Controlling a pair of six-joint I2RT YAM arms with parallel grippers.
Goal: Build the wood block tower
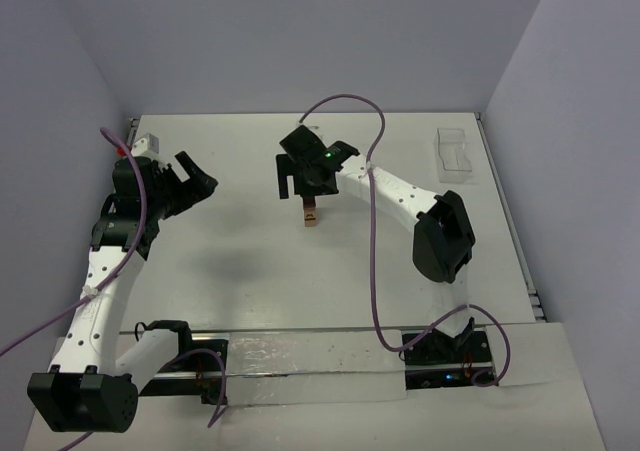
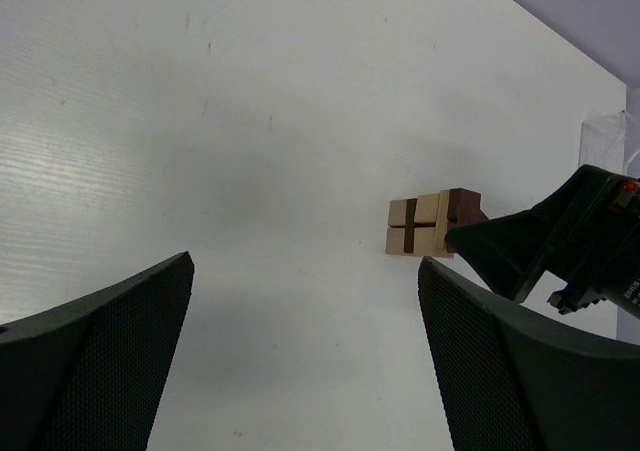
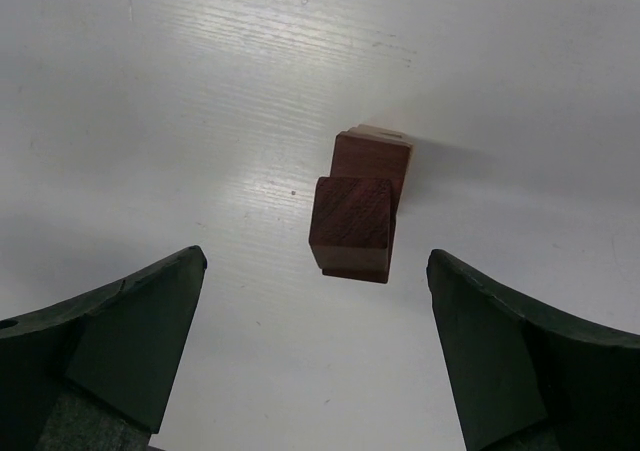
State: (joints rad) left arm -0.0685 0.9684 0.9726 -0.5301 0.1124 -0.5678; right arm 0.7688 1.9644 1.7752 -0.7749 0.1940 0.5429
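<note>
The slim tower of tan and reddish-brown wooden cubes [image 3: 352, 226] stood on the white desk [image 3: 150, 121] between the wide-open right fingers [image 3: 110, 341], touching neither; the left fingers [image 2: 100, 361] gaped empty too.

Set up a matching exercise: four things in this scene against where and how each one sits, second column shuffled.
1 left hand
2 right hand
3 tower
4 clear tray

A far right corner
B open, hovering over the centre
C standing at the centre, dark cube on top
D open, off to the left, holding nothing

Pairs: 1-D, 2-B, 3-C, 4-A
</note>
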